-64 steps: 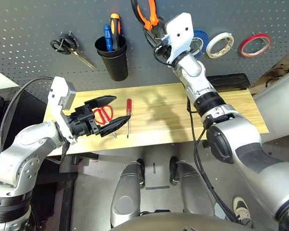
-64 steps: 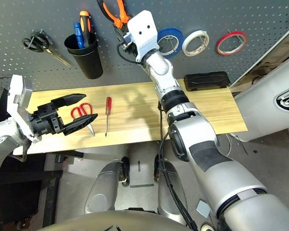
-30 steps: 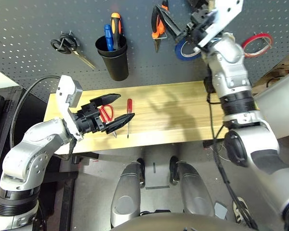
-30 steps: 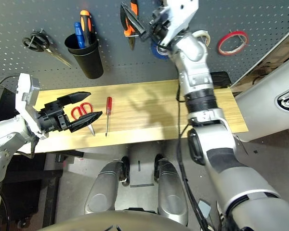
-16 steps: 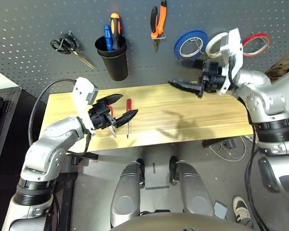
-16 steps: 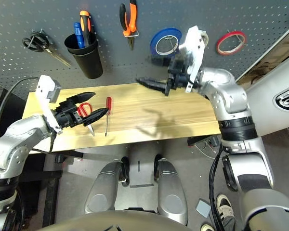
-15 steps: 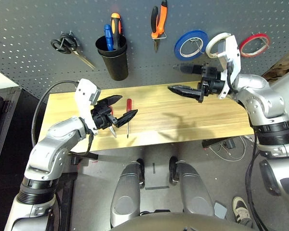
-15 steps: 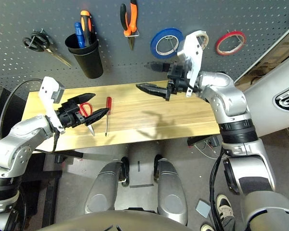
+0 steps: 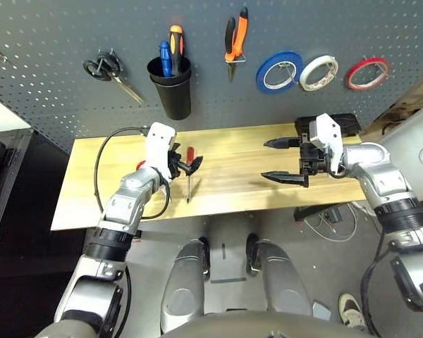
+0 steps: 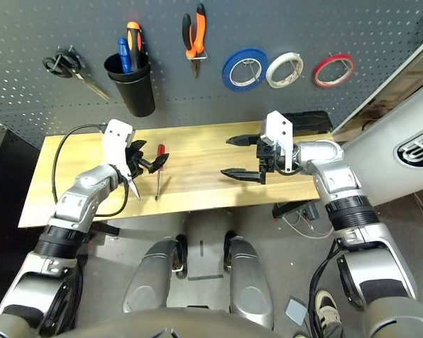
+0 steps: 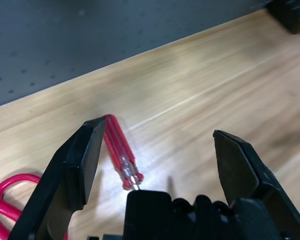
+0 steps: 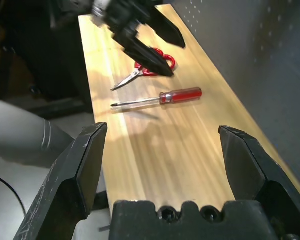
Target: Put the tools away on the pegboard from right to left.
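Note:
The red tape ring (image 9: 367,72) and the orange-and-black pliers (image 9: 235,39) hang on the dark grey pegboard (image 9: 49,32). On the wooden table (image 9: 233,193) lies the slim red-handled screwdriver (image 9: 189,170), its tip pointing to the front edge. My left gripper (image 9: 188,156) hovers open well above its handle (image 11: 119,156), one finger on each side. The red-handled scissors (image 12: 152,62) lie just left of it, partly hidden under that gripper. My right gripper (image 9: 265,159) hangs open and empty over the right half of the table.
A black cup (image 9: 173,88) with a blue and an orange-black screwdriver hangs on the board. Black-handled scissors (image 9: 102,68) hang left of it. Blue tape (image 9: 278,72) and white tape (image 9: 319,72) hang by the red ring. A black box (image 9: 342,121) sits at the table's back right.
My right gripper let go of the pliers, now hanging on the board, and came down, open, well above the table's right half. My left gripper moved right, over the screwdriver handle.

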{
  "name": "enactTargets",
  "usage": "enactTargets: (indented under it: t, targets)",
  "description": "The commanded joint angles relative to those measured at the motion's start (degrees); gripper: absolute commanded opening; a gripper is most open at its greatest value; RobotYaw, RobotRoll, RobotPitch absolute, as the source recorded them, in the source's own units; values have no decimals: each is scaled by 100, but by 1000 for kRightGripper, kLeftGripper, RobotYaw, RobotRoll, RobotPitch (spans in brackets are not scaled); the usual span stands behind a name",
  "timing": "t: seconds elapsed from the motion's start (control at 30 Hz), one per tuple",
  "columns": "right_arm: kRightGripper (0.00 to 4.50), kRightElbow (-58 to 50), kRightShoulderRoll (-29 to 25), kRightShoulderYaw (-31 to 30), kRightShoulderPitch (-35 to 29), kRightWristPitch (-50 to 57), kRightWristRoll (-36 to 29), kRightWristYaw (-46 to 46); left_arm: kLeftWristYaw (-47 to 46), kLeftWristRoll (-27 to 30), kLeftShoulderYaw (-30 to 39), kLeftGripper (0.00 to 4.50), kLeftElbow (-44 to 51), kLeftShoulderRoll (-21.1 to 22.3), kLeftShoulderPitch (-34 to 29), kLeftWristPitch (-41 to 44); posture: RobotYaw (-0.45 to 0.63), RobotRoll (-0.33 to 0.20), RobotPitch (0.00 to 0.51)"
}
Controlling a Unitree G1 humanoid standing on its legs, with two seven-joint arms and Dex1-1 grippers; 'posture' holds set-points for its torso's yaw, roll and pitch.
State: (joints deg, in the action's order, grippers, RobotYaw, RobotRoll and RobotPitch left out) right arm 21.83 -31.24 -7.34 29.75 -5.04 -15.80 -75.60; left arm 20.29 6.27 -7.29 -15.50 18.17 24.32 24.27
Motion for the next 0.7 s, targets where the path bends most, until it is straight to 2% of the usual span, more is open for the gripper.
enactTargets:
  t: [0.03, 0.27, 0.7]
  targets:
    - [4477, 87, -38, 50, -146, -277, -69, -269, -330, -300, -22, 4500, -616, -223, 110, -140, -11, 0, 134]
    - [4477, 108, -77, 99, -259, -350, -106, -432, -841, -616, 66, 4500, -1593, -525, 386, -416, -23, 0, 133]
    - [4477, 427, -199, 110, -427, -537, 203, -210, -1121, -776, 194, 4500, -3380, -966, 1203, -756, -41, 0, 176]
